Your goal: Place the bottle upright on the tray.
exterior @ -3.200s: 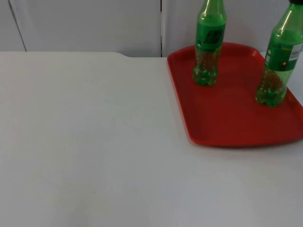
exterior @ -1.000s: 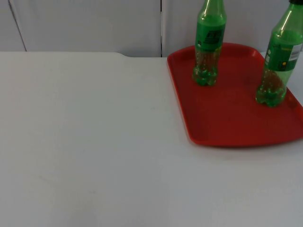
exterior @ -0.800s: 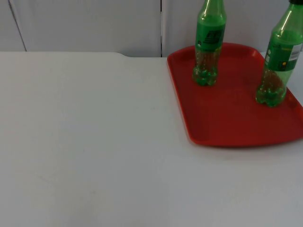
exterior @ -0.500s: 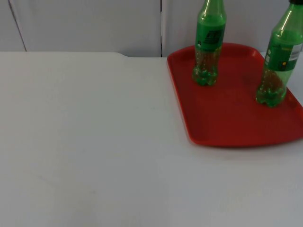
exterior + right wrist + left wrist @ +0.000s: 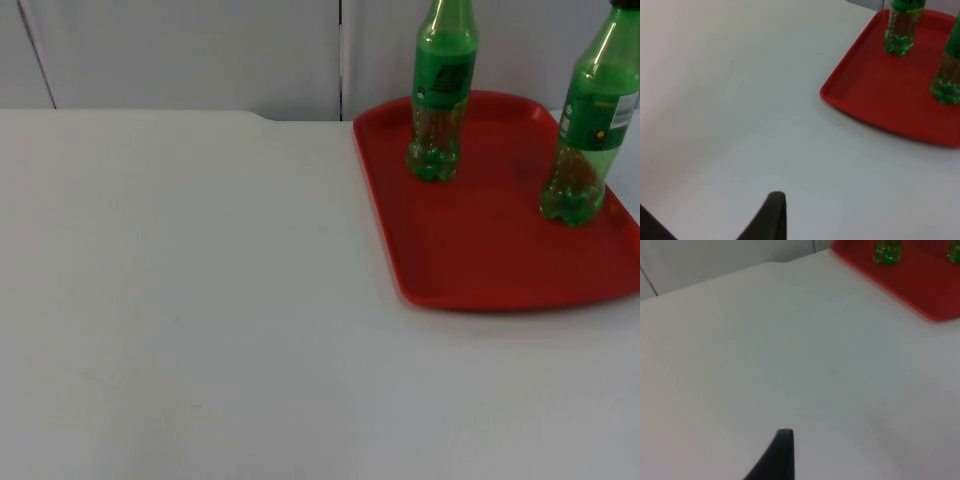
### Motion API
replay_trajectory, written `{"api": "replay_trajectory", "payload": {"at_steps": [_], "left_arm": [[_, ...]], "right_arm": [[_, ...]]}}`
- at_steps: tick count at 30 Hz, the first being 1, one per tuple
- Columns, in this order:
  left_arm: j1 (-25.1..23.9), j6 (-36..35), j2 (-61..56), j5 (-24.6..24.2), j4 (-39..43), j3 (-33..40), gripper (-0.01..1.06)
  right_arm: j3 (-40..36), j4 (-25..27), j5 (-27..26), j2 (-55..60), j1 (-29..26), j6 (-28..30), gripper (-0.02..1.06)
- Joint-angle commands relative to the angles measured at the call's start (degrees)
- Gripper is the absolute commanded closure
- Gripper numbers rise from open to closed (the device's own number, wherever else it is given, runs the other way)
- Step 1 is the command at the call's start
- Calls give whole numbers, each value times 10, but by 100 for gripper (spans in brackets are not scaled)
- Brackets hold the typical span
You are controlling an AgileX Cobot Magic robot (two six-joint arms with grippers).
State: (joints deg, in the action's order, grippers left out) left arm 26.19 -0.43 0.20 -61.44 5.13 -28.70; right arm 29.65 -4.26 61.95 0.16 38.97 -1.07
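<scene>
Bottle, green, upright on the red tray near its far left corner; a second green bottle stands upright toward the tray's right edge, well apart from the first. Tray rests on the white table, beside the grey partition wall. Left gripper and right gripper wait over bare table; the right one's fingers are open, but whether the left one's are open or closed cannot be told.

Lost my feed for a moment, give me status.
Left gripper and right gripper over bare table, waiting. Two green bottles upright on red tray. Nothing in the way.
</scene>
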Motion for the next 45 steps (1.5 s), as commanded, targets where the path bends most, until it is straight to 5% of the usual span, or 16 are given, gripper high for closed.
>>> {"api": "replay_trajectory", "payload": {"at_steps": [1,30,45], "left_arm": [[-29,-3,-2,-1,5,4,0],[-246,-3,-2,0,5,4,0],[-262,-3,-2,0,5,4,0]], "right_arm": [[-2,1,-2,-2,2,6,-1],[-2,1,-2,-2,2,5,-1],[-2,1,-2,-2,2,5,-1]]}}
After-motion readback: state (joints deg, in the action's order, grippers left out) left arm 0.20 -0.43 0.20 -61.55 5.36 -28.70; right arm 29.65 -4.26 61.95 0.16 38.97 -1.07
